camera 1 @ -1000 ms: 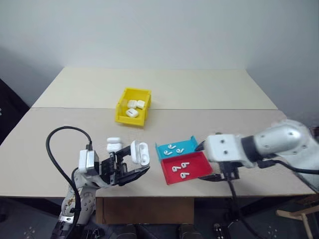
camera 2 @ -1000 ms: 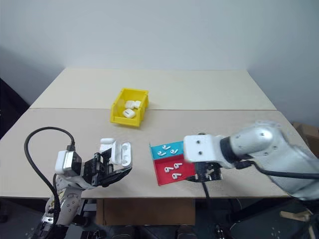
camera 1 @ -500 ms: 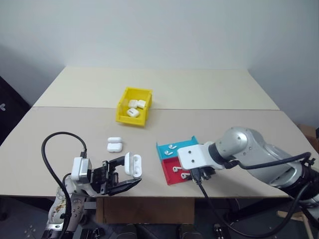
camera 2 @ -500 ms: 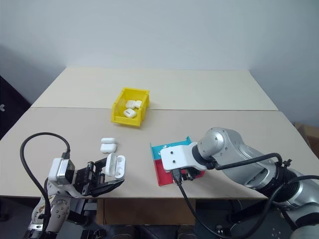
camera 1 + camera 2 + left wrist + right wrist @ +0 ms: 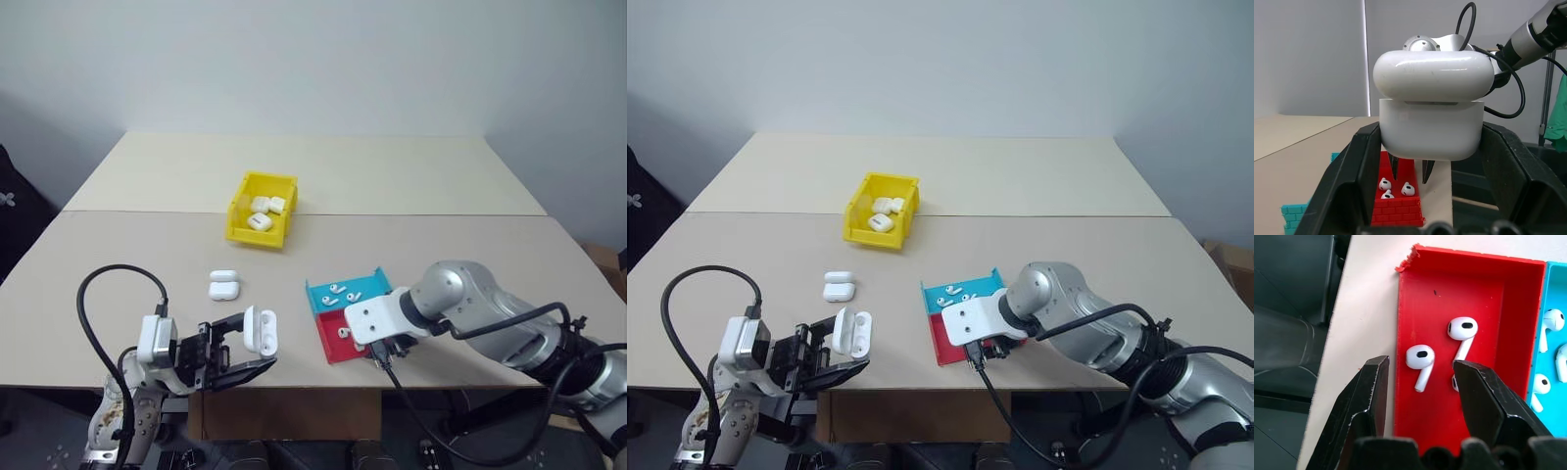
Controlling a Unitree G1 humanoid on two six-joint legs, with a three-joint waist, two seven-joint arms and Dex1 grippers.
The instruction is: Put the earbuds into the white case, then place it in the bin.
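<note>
My left gripper [image 5: 240, 348] is shut on a white case [image 5: 261, 330] near the table's front edge, held off the table with its lid flipped open; the left wrist view shows that case [image 5: 1432, 115] close up. My right gripper [image 5: 1420, 363] points down over the red tray [image 5: 1484, 289], open. Its fingers [image 5: 1369, 391] straddle one earbud [image 5: 1419, 357] without touching it. A second earbud [image 5: 1463, 330] lies beside it, and a third is partly hidden behind a finger. The yellow bin [image 5: 257, 235] stands farther back with white cases inside.
Another open white case [image 5: 224, 285] lies on the table left of the trays. A blue tray [image 5: 318, 287] with several earbuds adjoins the red tray [image 5: 331, 351] on its far side. A black cable loops from my left wrist.
My right arm has swung in and sunk onto the red tray, and its fingers have narrowed. The left gripper with the case has dropped slightly toward the table's front edge.
</note>
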